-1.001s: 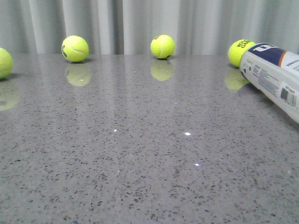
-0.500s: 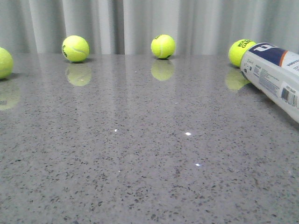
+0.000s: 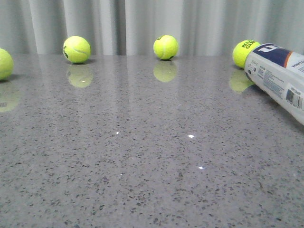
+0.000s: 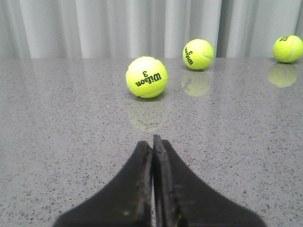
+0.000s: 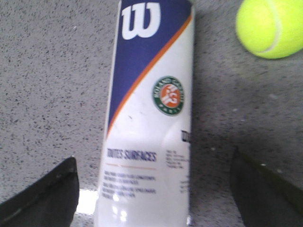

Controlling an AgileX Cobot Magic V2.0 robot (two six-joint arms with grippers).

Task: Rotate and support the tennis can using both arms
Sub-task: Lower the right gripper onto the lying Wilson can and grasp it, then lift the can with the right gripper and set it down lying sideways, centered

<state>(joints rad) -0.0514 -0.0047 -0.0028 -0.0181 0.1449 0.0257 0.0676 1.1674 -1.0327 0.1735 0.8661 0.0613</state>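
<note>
The left gripper (image 4: 153, 189) hangs over the speckled grey worktop (image 3: 142, 156), its fingers (image 4: 137, 189) pressed together on nothing, facing a ball (image 4: 147, 77) printed "Wilson 3". At far right, the tennis can (image 3: 280, 78) lies on its side, long axis running diagonally from near-right back toward centre. The right gripper (image 5: 154, 189) is spread wide, straddling the can above "TOUTES SURFACES" without touching; the "W" sits beyond.

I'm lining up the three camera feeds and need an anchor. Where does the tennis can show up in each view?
Front view: the tennis can lies on its side at the right edge, partly cut off.
Left wrist view: not in it.
Right wrist view: the can fills the centre, between the open right gripper fingers.
Shared landmark: the ball by the can's Wilson-logo end.
</note>
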